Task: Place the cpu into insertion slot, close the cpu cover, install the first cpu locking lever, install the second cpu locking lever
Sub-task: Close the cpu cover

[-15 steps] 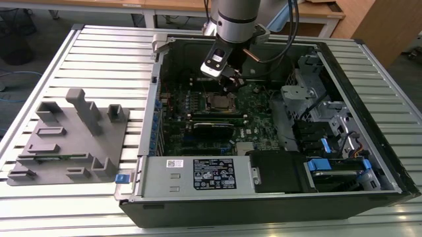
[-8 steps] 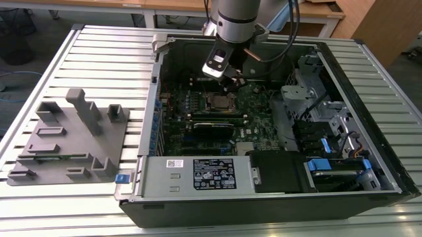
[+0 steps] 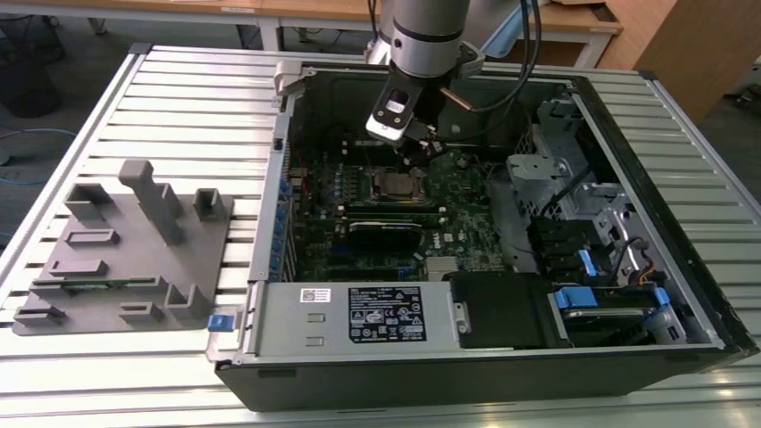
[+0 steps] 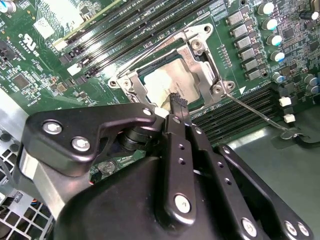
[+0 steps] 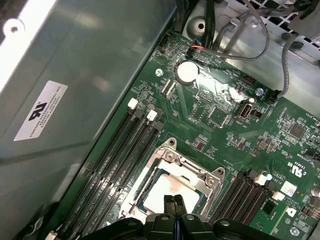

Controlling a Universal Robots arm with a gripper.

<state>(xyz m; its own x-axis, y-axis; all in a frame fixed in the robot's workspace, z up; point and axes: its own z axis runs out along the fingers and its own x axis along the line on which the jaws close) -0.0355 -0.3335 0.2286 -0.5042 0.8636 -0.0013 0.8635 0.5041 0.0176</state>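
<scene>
The cpu (image 4: 162, 82) lies silvery in the insertion slot (image 4: 131, 86) on the green motherboard. The metal cpu cover (image 4: 202, 62) sits down around it. My gripper (image 4: 177, 102) is shut with nothing between its fingers, and the tip hovers just over the cpu's near edge. One thin locking lever (image 4: 165, 42) runs along one side of the socket. A second lever (image 4: 257, 112) sticks out over the memory slots. In the first wrist view the fingertips (image 5: 169, 201) stand together above the cpu (image 5: 167, 192), framed by the cover (image 5: 200, 176). In the exterior view the gripper (image 3: 416, 153) hangs above the socket (image 3: 393, 183).
The open computer case (image 3: 285, 223) walls in the board. A black card (image 3: 383, 234), a power supply (image 3: 356, 312) and drive bays with blue tabs (image 3: 589, 299) crowd around. A grey fixture block (image 3: 119, 250) rests at the exterior view's left. Memory slots (image 4: 120, 35) flank the socket.
</scene>
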